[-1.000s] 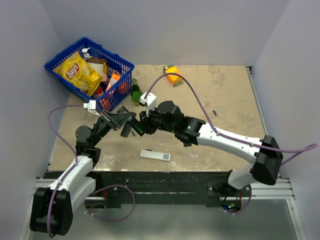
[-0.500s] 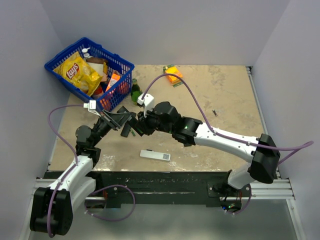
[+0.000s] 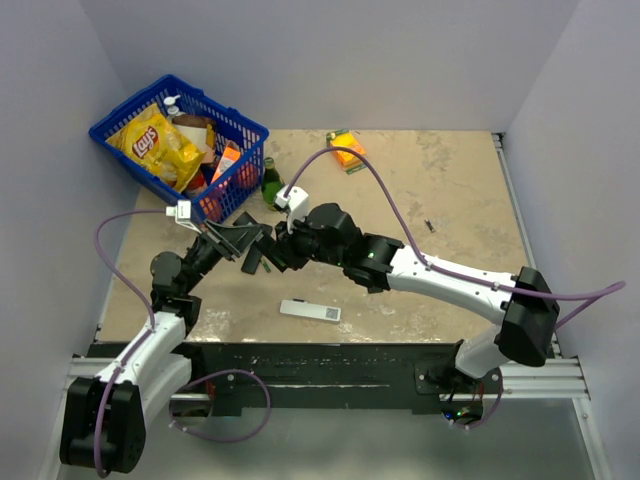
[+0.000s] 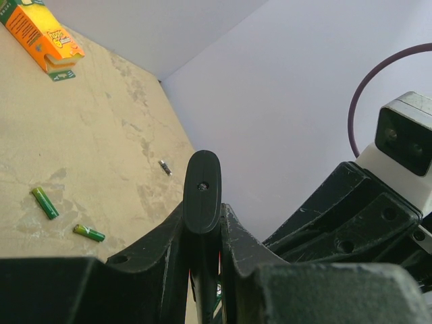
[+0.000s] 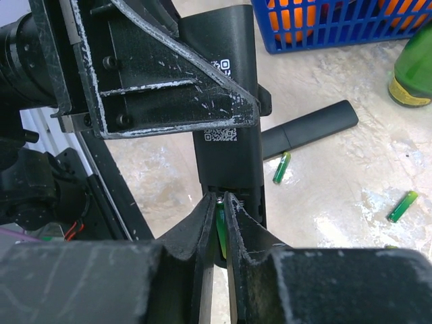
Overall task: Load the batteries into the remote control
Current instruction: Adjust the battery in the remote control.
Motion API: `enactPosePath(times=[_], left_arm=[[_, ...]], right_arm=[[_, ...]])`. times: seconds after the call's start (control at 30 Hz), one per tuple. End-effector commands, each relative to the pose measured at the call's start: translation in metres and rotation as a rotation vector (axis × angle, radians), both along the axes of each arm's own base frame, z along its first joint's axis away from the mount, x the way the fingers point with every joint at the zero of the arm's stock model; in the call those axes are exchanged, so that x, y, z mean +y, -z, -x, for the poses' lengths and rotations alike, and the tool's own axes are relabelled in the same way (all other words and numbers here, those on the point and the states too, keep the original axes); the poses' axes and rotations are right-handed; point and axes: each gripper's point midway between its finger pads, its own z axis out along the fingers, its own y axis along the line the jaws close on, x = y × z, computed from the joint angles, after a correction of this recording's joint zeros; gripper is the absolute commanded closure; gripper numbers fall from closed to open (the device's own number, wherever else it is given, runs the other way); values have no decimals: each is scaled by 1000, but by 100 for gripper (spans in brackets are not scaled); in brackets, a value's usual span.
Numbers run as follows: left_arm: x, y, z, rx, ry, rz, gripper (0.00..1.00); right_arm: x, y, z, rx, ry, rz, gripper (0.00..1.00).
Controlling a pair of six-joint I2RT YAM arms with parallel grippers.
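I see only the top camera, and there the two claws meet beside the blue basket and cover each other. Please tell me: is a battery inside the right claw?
Observer: Yes. In the right wrist view the right claw pinches a green battery at the open end of the remote control.
Operator: Thank you. Does something hold the remote control, or does it lie free?
Observer: It is held. The left claw is clamped on its body, as the left wrist view shows.
Operator: Are there other batteries that I cannot see?
Observer: Yes, two loose batteries lie on the table.
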Motion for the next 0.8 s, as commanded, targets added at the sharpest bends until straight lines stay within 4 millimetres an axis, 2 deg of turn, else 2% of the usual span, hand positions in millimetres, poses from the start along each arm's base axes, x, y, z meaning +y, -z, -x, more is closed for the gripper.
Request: enactPosePath(times=[0.0, 0.27, 0.3, 0.37, 0.4, 0.47, 0.5, 0.57, 0.6, 0.77], left_arm=[[2, -30, 0, -105, -18, 2, 100], [5, -37, 1, -114, -36, 27, 100], [5, -37, 1, -112, -38, 32, 100], [6, -41, 3, -113, -34, 61, 100], [6, -39, 4, -110, -32, 71, 100], [6, -42, 8, -111, -21, 103, 100], [7, -43, 8, -112, -23, 112, 100], [8, -45, 10, -107, -23, 142, 100], [9, -46, 11, -111, -27, 153, 100], [11, -54, 12, -126, -36, 170, 100]], right_arm=[[6, -5, -3, 3, 21, -46, 87], [2, 2, -2, 5, 43, -65, 92], [0, 10, -1, 10, 45, -57, 92], [-1, 7, 0, -2, 45, -93, 93], [-4, 18, 1, 5, 49, -84, 94], [-5, 14, 1, -10, 54, -118, 96], [-8, 25, 3, -4, 58, -110, 96], [-9, 22, 3, -22, 59, -144, 97], [-12, 32, 5, -18, 59, -136, 97], [-14, 36, 7, -27, 52, -164, 98]])
